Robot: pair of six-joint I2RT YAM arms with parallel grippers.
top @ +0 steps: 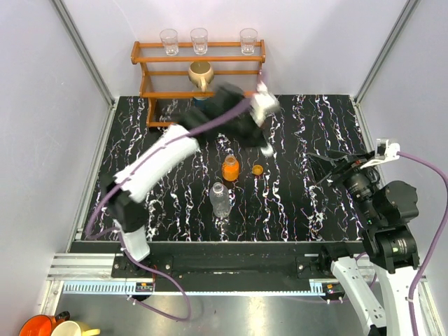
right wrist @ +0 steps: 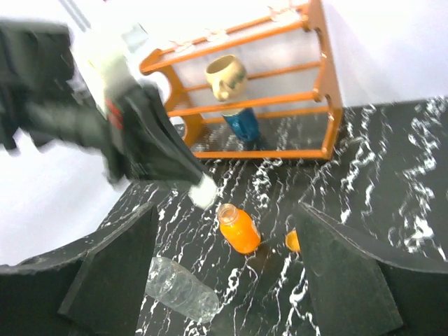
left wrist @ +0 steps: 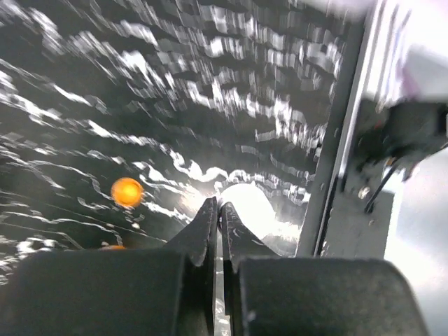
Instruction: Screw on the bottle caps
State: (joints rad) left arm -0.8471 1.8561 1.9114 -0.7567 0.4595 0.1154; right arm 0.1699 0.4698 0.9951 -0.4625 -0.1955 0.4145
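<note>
Bottle caps, two: white cap (right wrist: 203, 192), apparently pinched in the near-closed left fingers (left wrist: 203, 231) above the counter (top: 294, 203); orange cap (top: 257, 169) lying just beside the orange bottle (top: 230, 168); likely light, rigid, slick, best gripped across the rim; right fingers (right wrist: 112, 273) wide apart, empty.

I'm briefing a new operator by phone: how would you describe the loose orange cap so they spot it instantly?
Find the wooden rack at the back of the black marbled table. In front of it, mid-table, stands a small orange bottle; the orange cap lies just to its right, not touching it. It is the only low, flat orange disc there.
</note>
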